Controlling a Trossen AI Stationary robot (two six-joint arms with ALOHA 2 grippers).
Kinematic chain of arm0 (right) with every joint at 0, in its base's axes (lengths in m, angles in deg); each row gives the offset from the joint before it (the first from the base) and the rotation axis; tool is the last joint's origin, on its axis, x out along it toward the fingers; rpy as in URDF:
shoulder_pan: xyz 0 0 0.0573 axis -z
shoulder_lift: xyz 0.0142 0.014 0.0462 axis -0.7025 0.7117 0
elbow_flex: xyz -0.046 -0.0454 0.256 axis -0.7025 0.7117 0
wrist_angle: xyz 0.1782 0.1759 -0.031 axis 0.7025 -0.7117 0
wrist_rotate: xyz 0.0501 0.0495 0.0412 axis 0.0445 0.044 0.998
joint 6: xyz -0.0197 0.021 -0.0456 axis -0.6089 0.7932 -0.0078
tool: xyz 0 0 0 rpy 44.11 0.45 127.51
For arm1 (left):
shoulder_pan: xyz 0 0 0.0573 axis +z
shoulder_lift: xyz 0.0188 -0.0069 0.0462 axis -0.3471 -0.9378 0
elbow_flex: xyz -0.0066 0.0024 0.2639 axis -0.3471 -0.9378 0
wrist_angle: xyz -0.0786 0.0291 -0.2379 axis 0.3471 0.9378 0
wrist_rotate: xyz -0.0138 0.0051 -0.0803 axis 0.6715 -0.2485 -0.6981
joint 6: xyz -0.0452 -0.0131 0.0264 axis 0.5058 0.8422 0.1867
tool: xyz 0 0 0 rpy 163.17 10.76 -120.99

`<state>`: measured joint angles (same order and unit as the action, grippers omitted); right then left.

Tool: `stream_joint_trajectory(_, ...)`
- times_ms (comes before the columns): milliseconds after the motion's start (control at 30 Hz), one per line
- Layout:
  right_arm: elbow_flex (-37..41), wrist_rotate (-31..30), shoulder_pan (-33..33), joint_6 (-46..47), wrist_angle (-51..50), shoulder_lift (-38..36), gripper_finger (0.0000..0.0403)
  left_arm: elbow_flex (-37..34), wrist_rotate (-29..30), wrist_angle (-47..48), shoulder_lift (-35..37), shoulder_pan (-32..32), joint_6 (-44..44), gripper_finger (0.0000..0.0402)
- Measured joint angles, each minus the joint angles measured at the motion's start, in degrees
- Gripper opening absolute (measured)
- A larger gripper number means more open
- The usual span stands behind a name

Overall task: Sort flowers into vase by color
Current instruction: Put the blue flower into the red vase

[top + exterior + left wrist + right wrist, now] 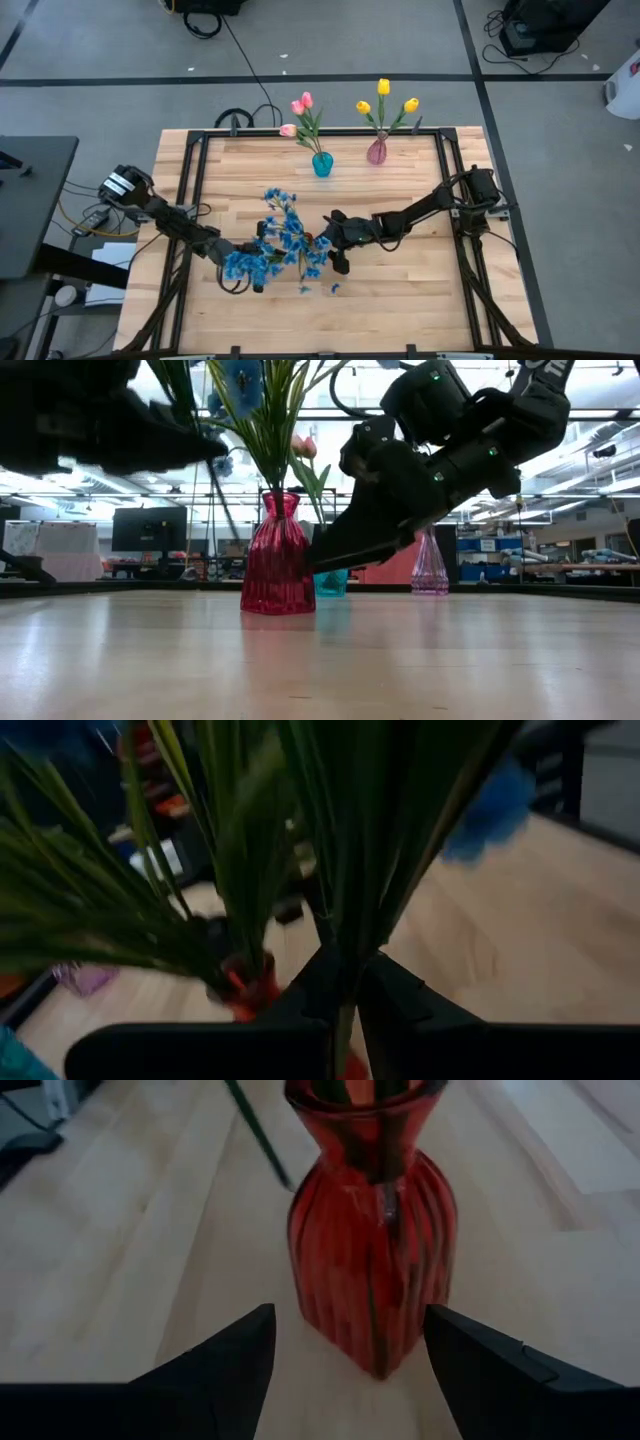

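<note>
Right claw (345, 1370) stands spread wide around the red vase (372, 1230), near the desk (400, 300) centre. Left claw (345, 1020), at eight o'clock, is clenched on a blue flower stem (350, 910).

We see two arms built of dark, nearly black links with rounded, bulky joint housings. On the left arm (165, 212) a light label or plate sits at the base end, and black cables loop away from it. The right arm (430, 208) carries black cables curling around its base joint. From the low camera the right arm's wrist housing shows small green indicator lights on its dark casing. The right end effector (345, 1365) has two matte black, wedge-shaped fingers with flat faces and angular edges. The left end effector (345, 1010) has similar black, smooth fingers tapering from a broad black body.
</note>
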<state>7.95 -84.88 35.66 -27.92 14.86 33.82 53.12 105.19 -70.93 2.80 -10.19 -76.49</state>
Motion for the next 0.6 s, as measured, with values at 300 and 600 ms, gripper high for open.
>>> stream_joint_trajectory(300, 0.0, 0.42, 0.46, -0.64, 1.17, -0.02, 0.0253, 0.02, 0.54, 3.63, -0.63, 1.64, 0.2, 0.003)
stream_joint_trajectory(600, 0.02, 5.15, -0.76, -0.62, 4.5, -0.02, 0.0252, 0.0, -0.37, 3.84, -0.65, 5.21, -3.19, 0.003)
